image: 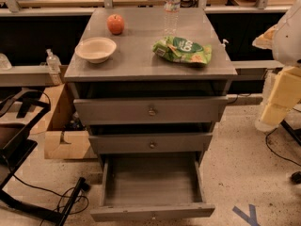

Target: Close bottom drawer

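The bottom drawer [153, 212] of the grey cabinet is pulled far out toward me. Its shallow box [151, 179] is open and empty, and its flat front panel sits near the lower edge of the view. The two drawers above it, the top one [150, 110] and the middle one [151, 143], each have a small round knob and stand slightly out. My arm comes in at the right edge as white and pale yellow parts, with the gripper [275, 111] to the right of the cabinet and higher than the cabinet top, well apart from the bottom drawer.
On the cabinet top [136, 60] are a bowl [95, 49], an apple [115, 23], a water bottle [172, 8] and a green chip bag [182, 50]. A black frame with cables [28, 173] and a cardboard box [63, 140] stand left. Blue tape [247, 214] marks the floor.
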Robot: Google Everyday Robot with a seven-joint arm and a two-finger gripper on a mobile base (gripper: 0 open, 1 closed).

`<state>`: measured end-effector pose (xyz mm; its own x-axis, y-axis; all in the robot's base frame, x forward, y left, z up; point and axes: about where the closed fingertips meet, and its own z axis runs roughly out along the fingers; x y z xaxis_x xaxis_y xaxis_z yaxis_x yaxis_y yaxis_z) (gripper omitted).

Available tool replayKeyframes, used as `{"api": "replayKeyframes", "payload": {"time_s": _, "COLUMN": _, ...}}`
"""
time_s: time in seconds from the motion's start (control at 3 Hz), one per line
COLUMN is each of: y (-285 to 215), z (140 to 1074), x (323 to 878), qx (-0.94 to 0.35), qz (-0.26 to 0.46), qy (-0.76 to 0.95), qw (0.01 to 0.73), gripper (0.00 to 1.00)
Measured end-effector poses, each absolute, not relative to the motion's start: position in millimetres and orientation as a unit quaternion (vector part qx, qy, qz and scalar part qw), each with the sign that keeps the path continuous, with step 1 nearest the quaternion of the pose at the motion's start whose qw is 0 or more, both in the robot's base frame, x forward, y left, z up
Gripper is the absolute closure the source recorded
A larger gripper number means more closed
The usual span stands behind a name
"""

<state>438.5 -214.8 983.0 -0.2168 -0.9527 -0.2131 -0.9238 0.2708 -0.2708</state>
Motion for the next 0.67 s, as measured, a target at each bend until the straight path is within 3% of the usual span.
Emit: {"api": "replayKeyframes", "payload": {"time_s": 0.67, "y": -216.6, "z": 979.2, "x": 433.7, "qx": -0.597, "qz": -0.054, "qy": 0.784, "qw": 0.16, "gripper": 0.0}}
